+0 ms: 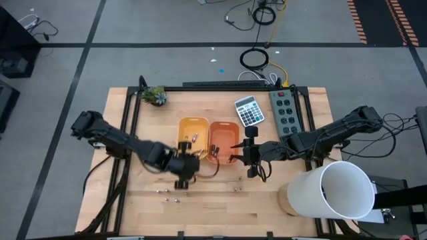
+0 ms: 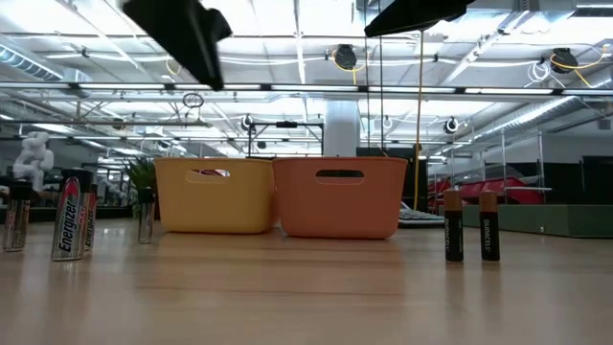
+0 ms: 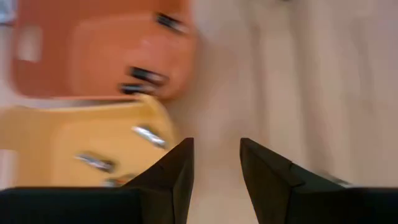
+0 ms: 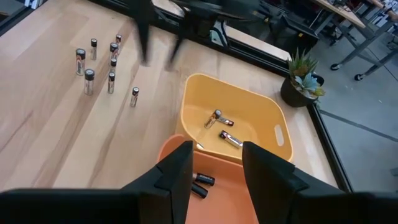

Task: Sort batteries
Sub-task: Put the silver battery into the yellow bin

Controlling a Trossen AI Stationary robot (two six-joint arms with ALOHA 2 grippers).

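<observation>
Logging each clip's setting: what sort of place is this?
Probably an indoor robotics lab or workshop: a pale wooden workbench on grey floor with loose cables, strip-lit open ceiling, and other wooden benches behind.

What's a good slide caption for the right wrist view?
Open right gripper above the orange tray and yellow tray, silvery batteries standing beyond.

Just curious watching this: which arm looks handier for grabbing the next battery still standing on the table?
Probably the left. Its end effector is open and empty, near the standing batteries in front of the yellow tray. The right end effector, also open, is beside the orange tray, farther from that larger group.
</observation>
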